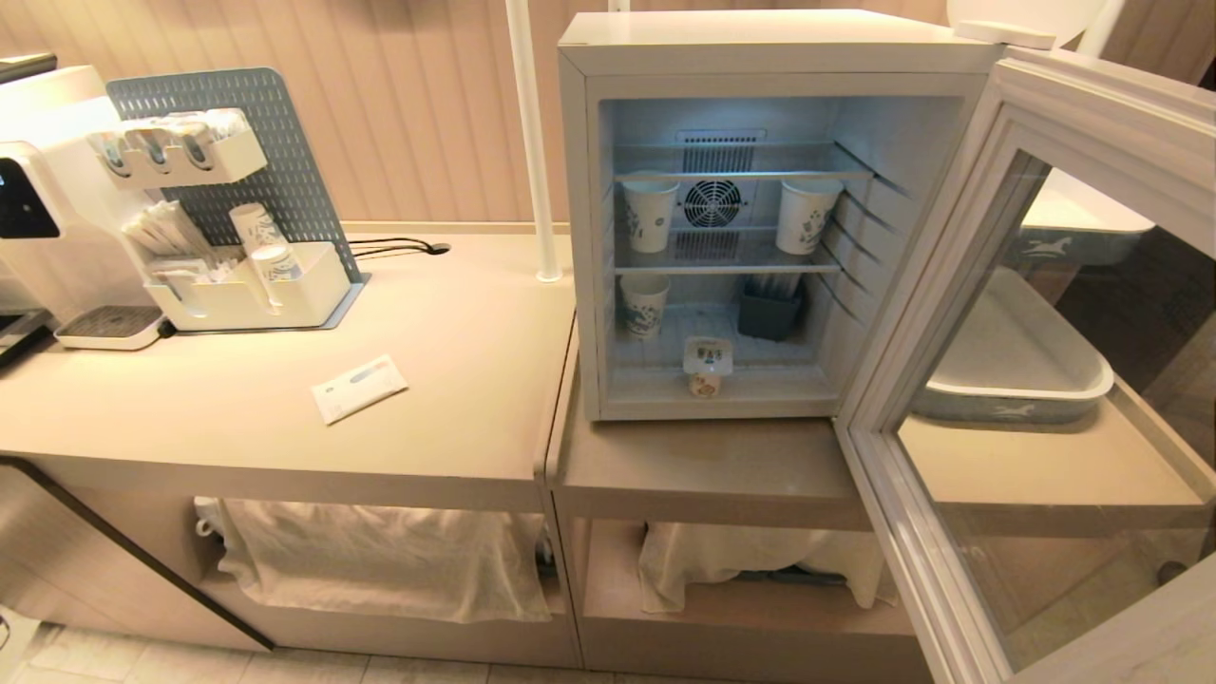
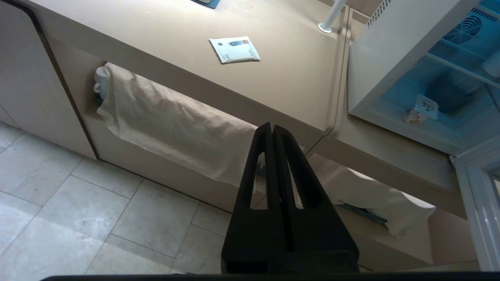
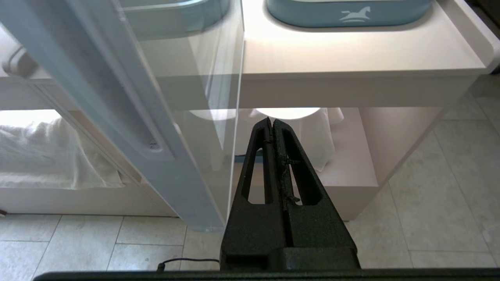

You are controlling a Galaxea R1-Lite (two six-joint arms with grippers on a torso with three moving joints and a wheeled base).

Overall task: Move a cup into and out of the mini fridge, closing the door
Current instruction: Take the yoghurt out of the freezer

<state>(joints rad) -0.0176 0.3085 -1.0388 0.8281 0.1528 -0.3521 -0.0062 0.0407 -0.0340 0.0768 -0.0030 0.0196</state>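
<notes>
The small white cup with a square printed lid stands on the floor of the white mini fridge, near its front edge; the left wrist view shows the cup too. The glass door hangs wide open to the right, and its pale frame fills the near side of the right wrist view. My left gripper is shut and empty, low in front of the counter's cloth-covered shelf. My right gripper is shut and empty, low beside the open door. Neither arm appears in the head view.
Taller patterned paper cups and a dark container sit on the fridge shelves. A white packet lies on the counter, with an organiser rack and a white machine at the far left. Blue-rimmed trays lie behind the door.
</notes>
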